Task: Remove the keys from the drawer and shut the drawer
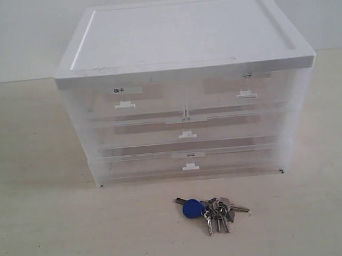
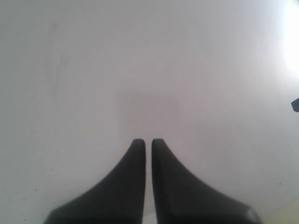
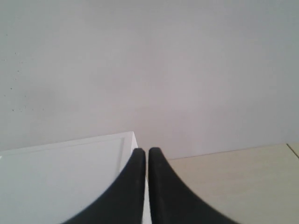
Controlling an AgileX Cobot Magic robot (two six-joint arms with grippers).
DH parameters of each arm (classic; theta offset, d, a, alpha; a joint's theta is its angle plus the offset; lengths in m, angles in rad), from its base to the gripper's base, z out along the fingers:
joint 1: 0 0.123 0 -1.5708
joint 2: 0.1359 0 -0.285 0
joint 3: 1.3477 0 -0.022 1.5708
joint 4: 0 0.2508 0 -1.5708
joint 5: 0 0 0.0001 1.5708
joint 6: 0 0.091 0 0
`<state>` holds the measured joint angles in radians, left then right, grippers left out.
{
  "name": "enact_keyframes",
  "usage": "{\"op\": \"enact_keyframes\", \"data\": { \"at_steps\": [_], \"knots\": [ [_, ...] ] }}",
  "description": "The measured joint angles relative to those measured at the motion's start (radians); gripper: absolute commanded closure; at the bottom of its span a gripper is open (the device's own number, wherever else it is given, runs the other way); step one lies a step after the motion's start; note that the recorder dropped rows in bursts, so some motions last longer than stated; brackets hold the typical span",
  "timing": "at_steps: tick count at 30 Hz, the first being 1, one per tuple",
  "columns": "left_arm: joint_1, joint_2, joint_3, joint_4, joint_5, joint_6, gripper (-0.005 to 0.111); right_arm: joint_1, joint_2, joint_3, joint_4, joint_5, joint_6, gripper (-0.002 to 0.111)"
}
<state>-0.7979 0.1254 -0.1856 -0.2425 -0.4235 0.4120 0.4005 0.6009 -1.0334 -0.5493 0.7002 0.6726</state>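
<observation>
Lying on the table (image 1: 48,234) in the lower middle of the exterior view, the keys (image 1: 217,211) are resting outside the unit (image 1: 181,34), near its front and slightly right of centre. Their blue fob (image 1: 193,209) is sitting at the left end of the bunch, and the silver blades are fanning out to the right and downward. Nothing is touching them. Above them, in the middle of the frame, the drawer (image 1: 148,136) is sitting pushed in, its front lining up with the tiers above and below, and its white tab (image 1: 187,135) is facing the camera. The bottom drawer (image 1: 144,168) is lying just beneath it, and two half-width drawers (image 1: 124,99) are standing side by side above it, under the white top. A pale wall (image 1: 7,34) is filling the upper part of the frame behind the unit. In the left wrist view the left gripper (image 2: 148,142) is showing its two black fingers (image 2: 126,186) pressed together, pinching nothing, against a blank pale surface. In the right wrist view the right gripper (image 3: 147,151) is likewise pressed together and holding nothing, its tips hovering at a corner of the unit's white top (image 3: 60,177), with the table (image 3: 233,177) beside it.
</observation>
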Motion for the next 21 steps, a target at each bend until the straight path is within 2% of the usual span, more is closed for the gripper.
{"op": "enact_keyframes", "data": {
  "at_steps": [5, 9, 21],
  "knots": [
    [0.000, 0.000, 0.000, 0.000, 0.000, 0.000, 0.102, -0.002, -0.007, 0.016, 0.011, -0.046, -0.013, 0.108],
    [0.000, 0.000, 0.000, 0.000, 0.000, 0.000, 0.102, -0.035, -0.046, 0.090, 0.015, -0.194, -0.034, 0.108],
    [0.000, 0.000, 0.000, 0.000, 0.000, 0.000, 0.102, -0.246, -0.248, 0.425, 0.015, -0.598, -0.040, 0.108]
  ]
}}
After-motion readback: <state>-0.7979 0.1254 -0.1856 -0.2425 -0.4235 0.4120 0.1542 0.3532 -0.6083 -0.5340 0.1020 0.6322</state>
